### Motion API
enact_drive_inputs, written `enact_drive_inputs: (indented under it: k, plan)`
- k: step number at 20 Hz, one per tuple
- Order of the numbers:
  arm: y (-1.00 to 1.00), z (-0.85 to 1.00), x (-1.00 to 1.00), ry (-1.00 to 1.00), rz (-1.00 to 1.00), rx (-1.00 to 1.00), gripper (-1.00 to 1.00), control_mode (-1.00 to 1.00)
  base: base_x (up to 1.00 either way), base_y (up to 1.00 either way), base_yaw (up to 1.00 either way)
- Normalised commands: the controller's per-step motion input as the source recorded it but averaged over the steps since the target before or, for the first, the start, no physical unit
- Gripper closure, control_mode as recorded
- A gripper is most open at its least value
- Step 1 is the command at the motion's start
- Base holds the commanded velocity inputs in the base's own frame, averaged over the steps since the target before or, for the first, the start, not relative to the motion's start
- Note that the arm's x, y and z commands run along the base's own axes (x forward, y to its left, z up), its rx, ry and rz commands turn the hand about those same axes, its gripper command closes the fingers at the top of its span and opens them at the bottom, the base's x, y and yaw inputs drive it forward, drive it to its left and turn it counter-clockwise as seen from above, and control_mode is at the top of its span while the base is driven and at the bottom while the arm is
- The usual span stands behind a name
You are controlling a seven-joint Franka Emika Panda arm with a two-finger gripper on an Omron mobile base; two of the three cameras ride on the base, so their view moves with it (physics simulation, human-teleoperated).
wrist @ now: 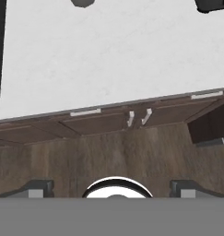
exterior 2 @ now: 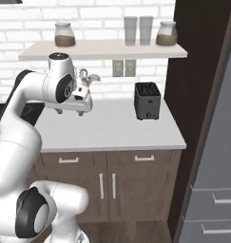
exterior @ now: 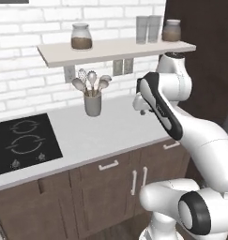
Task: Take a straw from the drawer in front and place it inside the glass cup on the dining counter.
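Above the white worktop (exterior: 106,131), the two-finger gripper (wrist: 111,188) hangs pointing down, its dark tips set wide apart with nothing between them. Below it, along the brown cabinet fronts, run two shallow dark-wood drawers, each with a pale bar handle: the left drawer (wrist: 85,120) and the right one (wrist: 203,105), both closed. No straw can be seen; presumably it lies inside. My judgement: lower the hand toward the nearer bar handle (wrist: 85,112), square the fingers across it, grip, then pull straight outward.

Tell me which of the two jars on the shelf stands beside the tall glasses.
The right jar, at the shelf's end, next to the glasses. The left jar stands alone.
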Motion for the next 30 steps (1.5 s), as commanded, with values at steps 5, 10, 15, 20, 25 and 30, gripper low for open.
enact_drive_inputs:
  k: [5, 10, 15, 20, 25, 30]
  plan:
    - [0.0, 0.0, 0.0, 0.0, 0.0, 0.0, -1.0, 1.0, 0.12, 0.59, -0.37]
    - [0.0, 0.0, 0.0, 0.0, 0.0, 0.0, -1.0, 1.0, 0.21, 0.61, -0.46]
    - [0.0, 0.0, 0.0, 0.0, 0.0, 0.0, -1.0, 1.0, 0.4, 0.54, -0.48]
    - [0.0, 0.0, 0.0, 0.0, 0.0, 0.0, -1.0, 1.0, 0.56, 0.35, -0.42]
    - [0.0, 0.0, 0.0, 0.0, 0.0, 0.0, -1.0, 1.0, 0.21, 0.36, -0.35]
    - [0.0, 0.0, 0.0, 0.0, 0.0, 0.0, -1.0, 1.0, 0.25, 0.07, -0.48]
